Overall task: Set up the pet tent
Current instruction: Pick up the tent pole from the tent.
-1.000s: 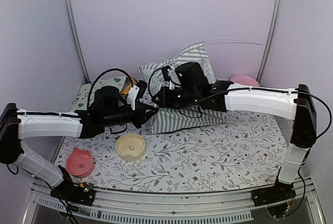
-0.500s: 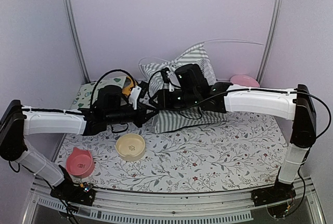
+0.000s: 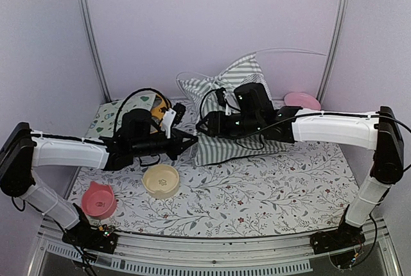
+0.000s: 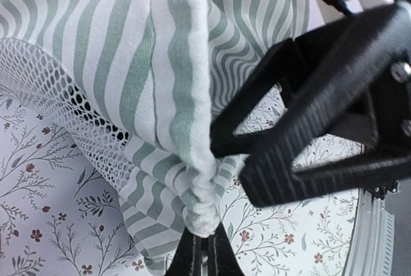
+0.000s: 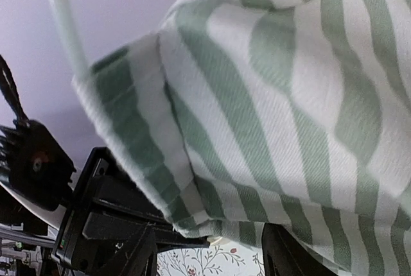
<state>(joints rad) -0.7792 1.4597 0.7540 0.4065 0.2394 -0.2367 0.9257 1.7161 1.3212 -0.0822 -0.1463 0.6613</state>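
Pet tent (image 4: 173, 96) hem pinched in left jaws; right jaws spread, fabric between.

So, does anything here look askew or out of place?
The pet tent is not standing: it slumps in a crumpled heap at the back of the table, one thin white pole arcing free above it.

Soft, even overhead light, lavender cast, faint shadows on the table (image 3: 289, 183), top view washed-out; right wrist close-up of the pet tent (image 5: 270, 96) slightly soft, left wrist sharper.
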